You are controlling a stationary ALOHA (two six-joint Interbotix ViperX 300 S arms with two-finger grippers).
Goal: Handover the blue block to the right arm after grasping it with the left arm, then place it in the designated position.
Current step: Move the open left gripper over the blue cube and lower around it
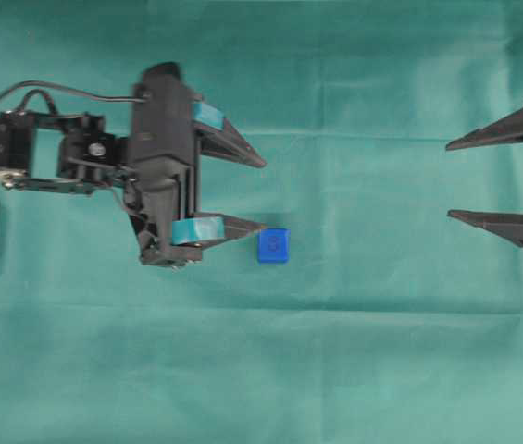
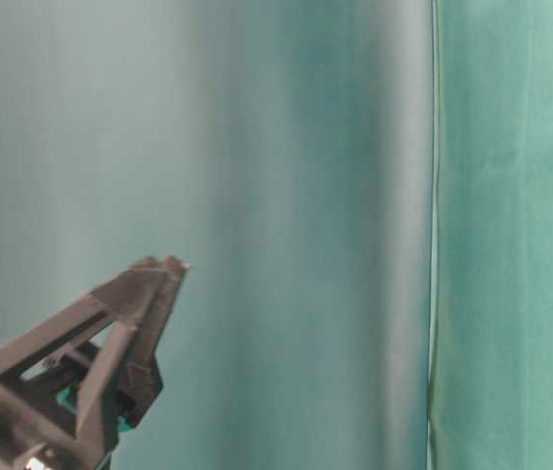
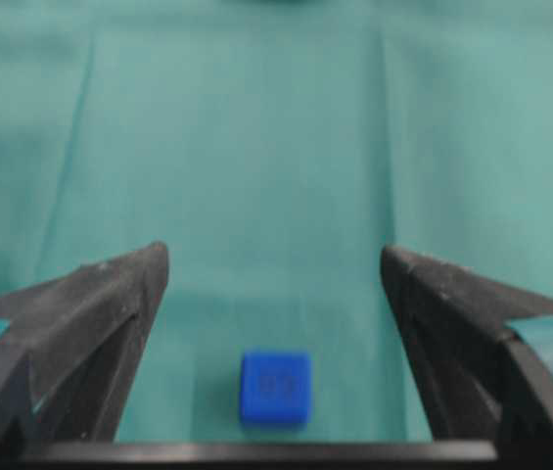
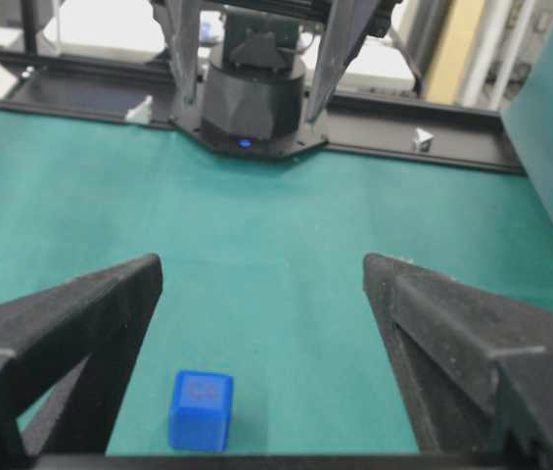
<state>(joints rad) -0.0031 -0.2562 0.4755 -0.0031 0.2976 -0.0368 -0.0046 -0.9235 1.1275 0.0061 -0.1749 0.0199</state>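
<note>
Blue block (image 1: 273, 245) on green cloth (image 1: 354, 351), centre of overhead view, just right of lower teal-padded fingertip. Left gripper (image 1: 263, 192) spread wide, empty. Right gripper (image 1: 448, 179) at right edge, likewise spread, empty, well apart from block.

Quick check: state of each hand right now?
Left hand: open, empty; small bright blue cube lies on the cloth just beyond its fingertip.
Right hand: open, empty.

A desk (image 1: 381, 370) draped in creased green cloth (image 1: 363, 83) carries one blue block (image 1: 273, 246) near its middle.
</note>
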